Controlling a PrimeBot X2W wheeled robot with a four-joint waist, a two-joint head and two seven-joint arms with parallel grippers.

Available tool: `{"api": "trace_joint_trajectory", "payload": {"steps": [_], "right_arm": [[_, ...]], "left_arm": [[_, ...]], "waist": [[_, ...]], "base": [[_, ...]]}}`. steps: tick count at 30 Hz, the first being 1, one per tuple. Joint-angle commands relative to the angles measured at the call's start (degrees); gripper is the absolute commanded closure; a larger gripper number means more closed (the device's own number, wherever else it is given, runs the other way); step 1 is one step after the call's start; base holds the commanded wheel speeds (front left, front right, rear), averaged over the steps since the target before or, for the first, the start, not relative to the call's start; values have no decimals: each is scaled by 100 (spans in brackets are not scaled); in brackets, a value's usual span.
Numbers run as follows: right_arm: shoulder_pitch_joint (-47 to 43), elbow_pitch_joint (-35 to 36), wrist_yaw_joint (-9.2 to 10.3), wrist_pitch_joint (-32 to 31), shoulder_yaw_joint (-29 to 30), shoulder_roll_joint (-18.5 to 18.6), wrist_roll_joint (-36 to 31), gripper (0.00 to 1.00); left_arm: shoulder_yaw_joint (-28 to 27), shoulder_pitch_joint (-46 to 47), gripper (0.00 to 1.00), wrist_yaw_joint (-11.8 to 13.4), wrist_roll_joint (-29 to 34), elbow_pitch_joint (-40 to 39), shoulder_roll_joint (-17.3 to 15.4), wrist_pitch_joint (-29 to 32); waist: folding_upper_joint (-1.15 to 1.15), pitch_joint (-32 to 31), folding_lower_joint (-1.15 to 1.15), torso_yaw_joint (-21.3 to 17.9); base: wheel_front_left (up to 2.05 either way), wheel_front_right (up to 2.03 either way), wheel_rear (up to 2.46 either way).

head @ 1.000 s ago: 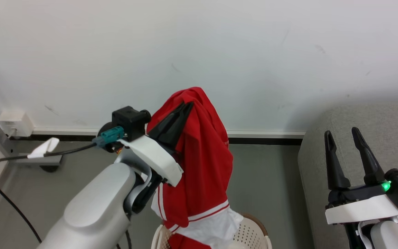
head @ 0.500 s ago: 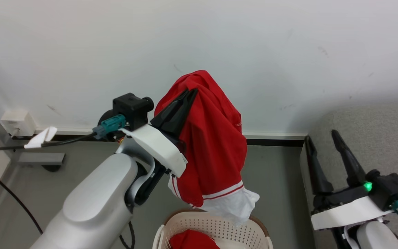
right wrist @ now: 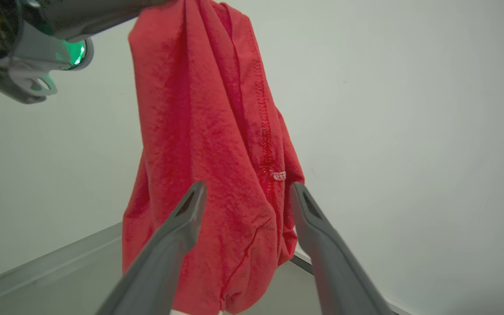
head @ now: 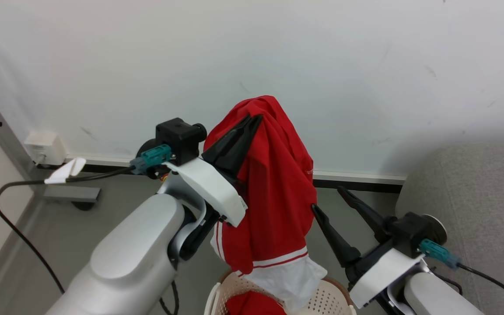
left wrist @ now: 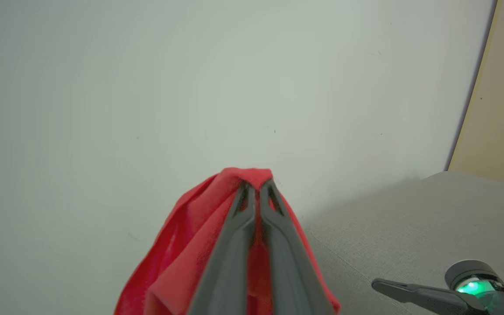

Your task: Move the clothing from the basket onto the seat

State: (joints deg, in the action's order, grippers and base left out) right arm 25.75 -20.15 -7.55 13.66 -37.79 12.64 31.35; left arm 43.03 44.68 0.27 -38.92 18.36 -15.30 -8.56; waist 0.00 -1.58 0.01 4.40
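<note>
Left gripper (head: 254, 119): the fingers are pressed together on the top fold of the clothing (head: 274, 197) and hold it up in front of the white wall (head: 278, 52). In the left wrist view, the closed tips (left wrist: 256, 183) pinch the red peak of the cloth (left wrist: 182, 262).
Right gripper (head: 326, 197): the fingers are spread wide and hold nothing. It sits just right of the hanging garment, with the tips pointing at it. In the right wrist view, the red fabric (right wrist: 199, 109) hangs just beyond the two parted fingers (right wrist: 247, 186). Whether a tip touches it cannot be told.
Clothing: one red garment drapes down from the left gripper. Its white-striped hem and white part hang lowest, over the basket's rim.
Basket (head: 326, 299): at the near edge, directly below the hanging garment. More red fabric (head: 252, 304) lies inside it.
Seat (head: 466, 188): the grey sofa stands to the right, well apart from the held garment, with no clothing on its visible part.
Floor (head: 81, 227): grey. A black cable (head: 15, 227) runs across it at the left.
</note>
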Motion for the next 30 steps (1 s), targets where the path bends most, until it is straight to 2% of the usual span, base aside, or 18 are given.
{"api": "trace_joint_trajectory", "payload": {"steps": [1,11,22,30], "right_arm": [[237,-189,12,15,-197,-22,77,0],[1197,-1270,12,-116,-1301,-49,541,0],[1680,-1813,12,55,-1717,-348,839,0],[1926,-2459,12,-80,-2177,-609,1403,0]], "left_arm": [[20,53,100,-20,-20,4,16,19],[217,152,100,-85,-30,51,303,57],[403,129,100,-201,-66,278,496,-24],[550,203,100,-305,-66,358,663,25]], "waist": [[0,-24,-1,79],[0,-23,-1,487],[0,30,-1,742],[0,111,-1,894]], "base": [[0,0,0],[0,0,0],[0,0,0],[0,0,0]]}}
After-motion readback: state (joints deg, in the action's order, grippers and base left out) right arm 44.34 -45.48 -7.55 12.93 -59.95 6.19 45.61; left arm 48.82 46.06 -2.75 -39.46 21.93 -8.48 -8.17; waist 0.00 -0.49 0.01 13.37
